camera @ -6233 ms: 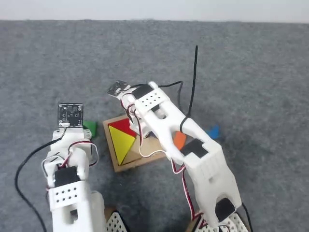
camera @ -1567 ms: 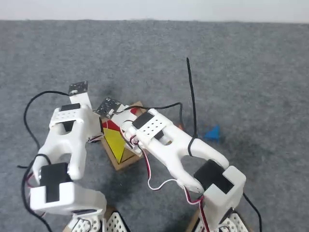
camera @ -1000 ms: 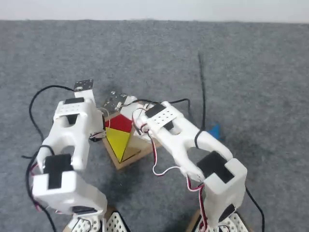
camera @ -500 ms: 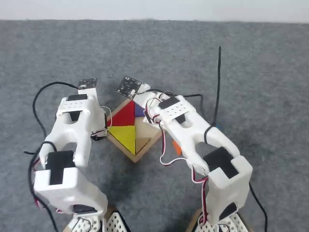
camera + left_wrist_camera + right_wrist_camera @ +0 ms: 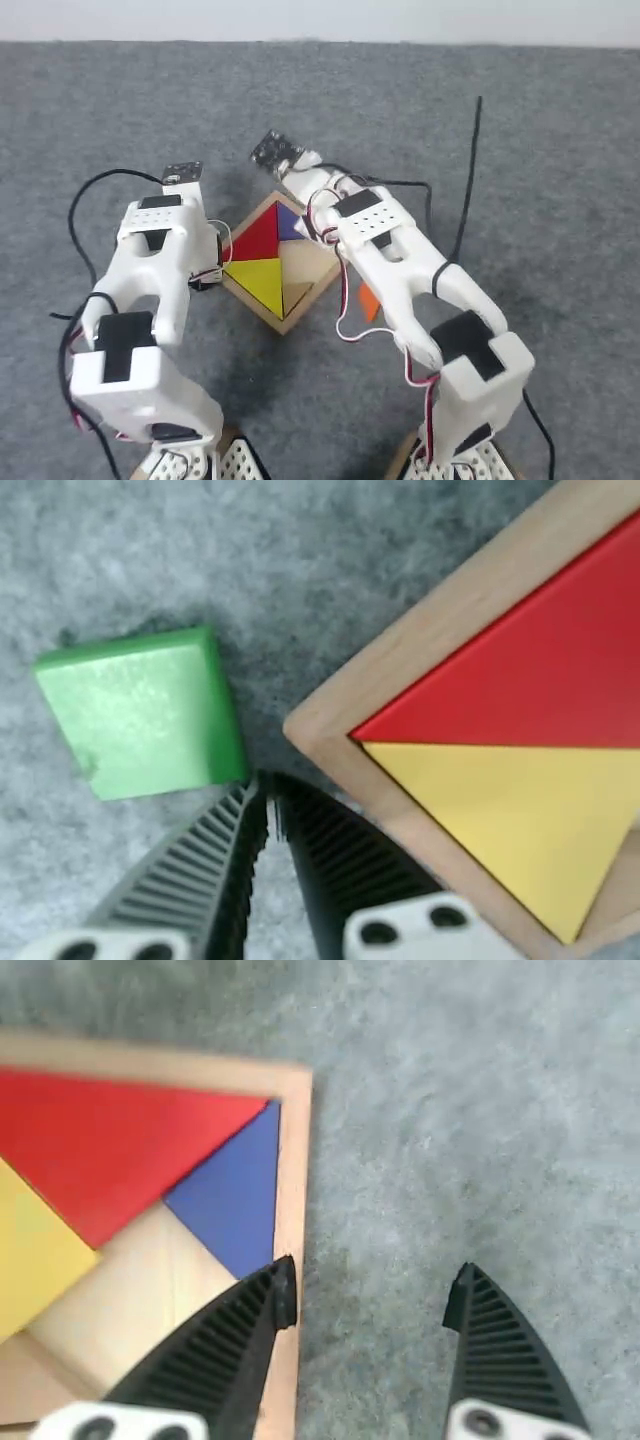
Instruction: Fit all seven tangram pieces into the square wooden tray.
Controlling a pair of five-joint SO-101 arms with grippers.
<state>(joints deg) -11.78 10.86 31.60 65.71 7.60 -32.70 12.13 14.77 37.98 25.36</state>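
Note:
The square wooden tray lies turned like a diamond between my two arms. In it sit a red triangle, a yellow triangle and a small blue triangle. My left gripper is shut and empty, its tip on the carpet at the tray's corner, next to a green square. My right gripper is open and empty; one finger hangs over the tray's rim beside the blue triangle, the other over carpet. An orange piece lies partly under the right arm.
Grey carpet covers the table and stretches free to the far side and to the right. Black cables loop from both arms. The arm bases stand at the near edge.
The tray has turned from nearly square-on to a diamond. In the last half second the right arm shifted slightly away and to the right; the left arm stayed at the tray's left corner.

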